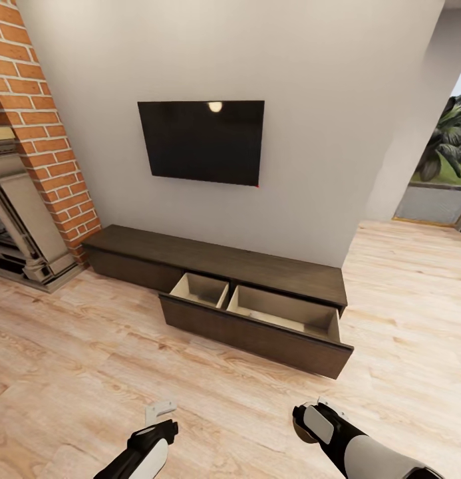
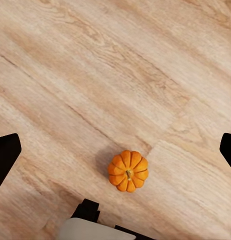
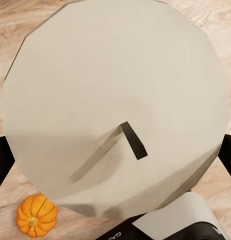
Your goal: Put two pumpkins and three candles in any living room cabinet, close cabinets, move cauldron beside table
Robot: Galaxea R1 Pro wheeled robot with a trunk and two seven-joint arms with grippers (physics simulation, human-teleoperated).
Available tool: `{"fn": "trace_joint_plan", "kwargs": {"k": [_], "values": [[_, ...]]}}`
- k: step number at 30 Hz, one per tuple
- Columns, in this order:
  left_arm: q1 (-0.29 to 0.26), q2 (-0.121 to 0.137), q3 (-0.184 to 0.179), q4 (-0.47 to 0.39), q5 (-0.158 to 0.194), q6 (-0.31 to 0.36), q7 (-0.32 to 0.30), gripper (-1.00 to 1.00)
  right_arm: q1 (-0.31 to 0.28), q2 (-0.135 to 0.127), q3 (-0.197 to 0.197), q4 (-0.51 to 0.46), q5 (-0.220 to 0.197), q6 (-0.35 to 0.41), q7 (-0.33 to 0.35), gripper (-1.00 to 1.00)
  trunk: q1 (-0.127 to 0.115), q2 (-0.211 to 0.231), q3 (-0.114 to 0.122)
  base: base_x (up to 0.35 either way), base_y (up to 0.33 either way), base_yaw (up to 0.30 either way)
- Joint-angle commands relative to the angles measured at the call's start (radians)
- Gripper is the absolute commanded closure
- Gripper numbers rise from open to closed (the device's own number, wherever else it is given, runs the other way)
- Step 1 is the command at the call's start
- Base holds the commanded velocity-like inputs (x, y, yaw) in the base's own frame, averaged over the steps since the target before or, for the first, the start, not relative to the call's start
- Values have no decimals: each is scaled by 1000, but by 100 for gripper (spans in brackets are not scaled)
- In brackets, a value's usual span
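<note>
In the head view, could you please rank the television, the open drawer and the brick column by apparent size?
1. Open drawer, widest across the picture.
2. Television and brick column: I would not rank these two, since the column is cut by the picture's edge.

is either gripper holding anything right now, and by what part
The right gripper holds a candle by its round sides, wick end facing the wrist camera. The left gripper is open and empty.
</note>
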Motion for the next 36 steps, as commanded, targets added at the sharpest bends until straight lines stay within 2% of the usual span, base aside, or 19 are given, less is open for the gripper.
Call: {"fn": "trace_joint_plan", "kwargs": {"k": [1, 36], "values": [[-1, 1, -6, -2, 4, 4, 8, -100, -1, -1, 7, -2, -2, 6, -7, 100, 0, -1, -1, 0, -5, 0], [-1, 1, -6, -2, 4, 4, 8, -100, -1, -1, 7, -2, -2, 6, -7, 100, 0, -1, -1, -35, -49, 0]]}}
